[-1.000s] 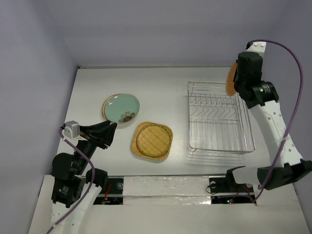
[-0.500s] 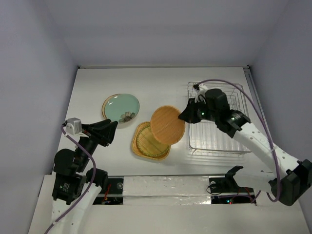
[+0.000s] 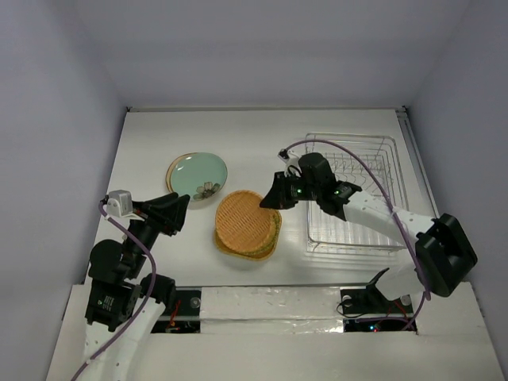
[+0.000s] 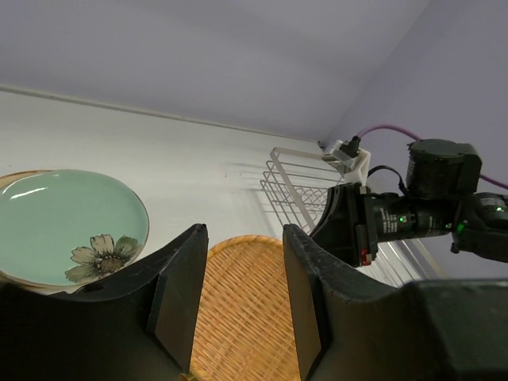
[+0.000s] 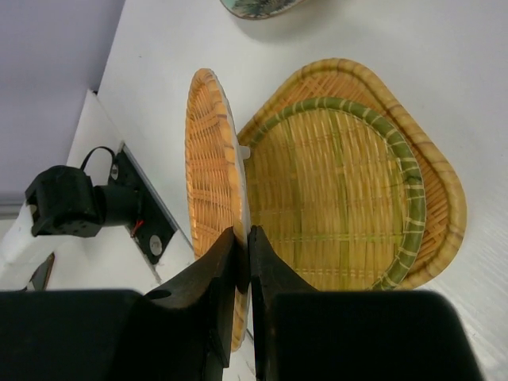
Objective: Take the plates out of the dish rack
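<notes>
My right gripper (image 3: 275, 198) is shut on the rim of the orange-yellow round woven plate (image 3: 243, 221). It holds the plate tilted, low over the orange woven rounded-square plate (image 3: 275, 230). The right wrist view shows the jaws (image 5: 243, 238) pinching the round plate (image 5: 208, 175) on edge beside the square plate (image 5: 349, 182). The pale green plate (image 3: 198, 175) with a flower print lies on the cream plate, of which only the rim (image 3: 170, 176) shows. The silver wire dish rack (image 3: 357, 190) holds no plates. My left gripper (image 3: 181, 213) is open and empty, left of the woven plates.
The left wrist view looks between its fingers (image 4: 182, 270) at the round woven plate (image 4: 242, 317), with the green plate (image 4: 63, 214) to the left and the rack (image 4: 298, 182) and right gripper (image 4: 349, 230) behind. Pale lavender walls bound the table.
My right arm carried the round woven plate from the rack's far right corner, left and down over the square woven plate. The left arm barely moved.
</notes>
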### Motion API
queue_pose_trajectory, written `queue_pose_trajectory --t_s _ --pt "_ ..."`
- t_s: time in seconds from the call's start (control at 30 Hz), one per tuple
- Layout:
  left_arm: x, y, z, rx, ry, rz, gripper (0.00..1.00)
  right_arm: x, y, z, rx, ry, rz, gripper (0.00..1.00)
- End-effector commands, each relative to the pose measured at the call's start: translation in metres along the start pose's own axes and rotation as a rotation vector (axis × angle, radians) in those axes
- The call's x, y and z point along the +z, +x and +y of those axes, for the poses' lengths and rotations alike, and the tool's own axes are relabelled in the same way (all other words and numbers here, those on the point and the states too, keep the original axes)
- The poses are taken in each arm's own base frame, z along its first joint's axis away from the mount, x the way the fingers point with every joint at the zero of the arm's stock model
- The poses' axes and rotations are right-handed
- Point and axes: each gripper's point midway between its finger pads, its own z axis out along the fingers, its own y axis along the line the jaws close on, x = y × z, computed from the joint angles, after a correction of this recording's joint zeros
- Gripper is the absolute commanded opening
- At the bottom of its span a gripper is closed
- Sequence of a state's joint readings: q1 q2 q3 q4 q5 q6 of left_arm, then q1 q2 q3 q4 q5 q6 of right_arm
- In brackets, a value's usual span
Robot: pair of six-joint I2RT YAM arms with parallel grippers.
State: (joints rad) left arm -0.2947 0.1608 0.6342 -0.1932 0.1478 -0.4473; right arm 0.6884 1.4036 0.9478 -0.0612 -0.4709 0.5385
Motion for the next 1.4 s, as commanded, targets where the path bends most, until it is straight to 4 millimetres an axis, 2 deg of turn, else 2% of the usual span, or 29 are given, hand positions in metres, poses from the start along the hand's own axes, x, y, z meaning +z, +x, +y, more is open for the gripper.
queue_pose_trajectory --t_s 0.0,0.1,0.3,0.37,0.53,0.6,0.63,0.7,0.73,0.83,1.0,1.1,1.13,1.17,1.2,1.23,1.27,1.3,1.37 --pt "0.004 -0.004 -0.001 -0.005 -0.001 -0.01 0.4 0.007 -0.02 0.009 -0.007 -0.059 -0.098 0.0" --pt "0.006 -0.005 0.0 -0.002 -0.006 -0.009 0.4 0.015 -0.009 0.0 0.023 -0.054 -0.07 0.0" --pt "0.007 -0.004 0.002 -0.003 -0.013 -0.009 0.4 0.016 0.004 -0.021 0.04 0.006 -0.092 0.0" --pt "0.007 -0.004 0.004 0.0 -0.02 -0.01 0.4 0.017 0.01 -0.034 0.052 0.061 -0.088 0.04" --pt "0.009 -0.002 0.003 -0.001 -0.016 -0.001 0.4 0.015 0.016 -0.057 0.046 0.164 -0.093 0.21" --pt "0.009 -0.002 0.003 0.0 -0.015 0.0 0.4 0.014 0.016 -0.063 0.039 0.199 -0.095 0.35" --pt "0.009 -0.002 0.003 -0.001 -0.013 0.001 0.4 0.013 0.016 -0.064 0.036 0.202 -0.093 0.48" --pt "0.009 -0.002 0.005 0.001 -0.023 -0.001 0.4 0.011 0.015 -0.065 0.028 0.222 -0.096 0.59" --pt "0.009 -0.002 0.005 0.0 -0.022 0.0 0.4 0.01 0.015 -0.065 0.025 0.226 -0.092 0.68" --pt "0.009 -0.003 0.004 0.002 -0.016 0.0 0.4 0.008 0.01 -0.064 0.009 0.238 -0.092 0.77" --pt "0.009 -0.002 0.005 0.004 -0.02 0.0 0.43 -0.005 -0.004 -0.05 -0.024 0.228 -0.12 0.8" --pt "0.009 -0.004 0.004 0.01 -0.014 -0.004 0.51 -0.022 -0.025 -0.023 -0.069 0.183 -0.184 0.71" --pt "0.009 -0.005 0.003 0.01 -0.01 -0.005 0.59 -0.028 -0.032 -0.015 -0.08 0.169 -0.209 0.42" --pt "0.009 -0.004 0.002 0.01 -0.005 -0.004 0.62 -0.046 -0.048 0.004 -0.105 0.148 -0.284 0.21" --pt "0.008 -0.005 0.002 0.012 -0.003 -0.005 0.65 -0.057 -0.058 0.013 -0.119 0.138 -0.336 0.03" --pt "0.008 -0.005 0.001 0.013 -0.004 -0.005 0.7 -0.084 -0.074 0.034 -0.156 0.104 -0.438 0.0" --pt "0.007 -0.006 0.002 0.014 -0.006 -0.008 0.73 -0.085 -0.076 0.032 -0.158 0.115 -0.447 0.0" --pt "0.007 -0.007 0.002 0.017 -0.008 -0.008 0.75 -0.116 -0.089 0.053 -0.188 0.086 -0.541 0.0" --pt "0.008 -0.008 0.005 0.019 -0.023 -0.009 0.79 -0.153 -0.1 0.061 -0.224 0.119 -0.651 0.0"
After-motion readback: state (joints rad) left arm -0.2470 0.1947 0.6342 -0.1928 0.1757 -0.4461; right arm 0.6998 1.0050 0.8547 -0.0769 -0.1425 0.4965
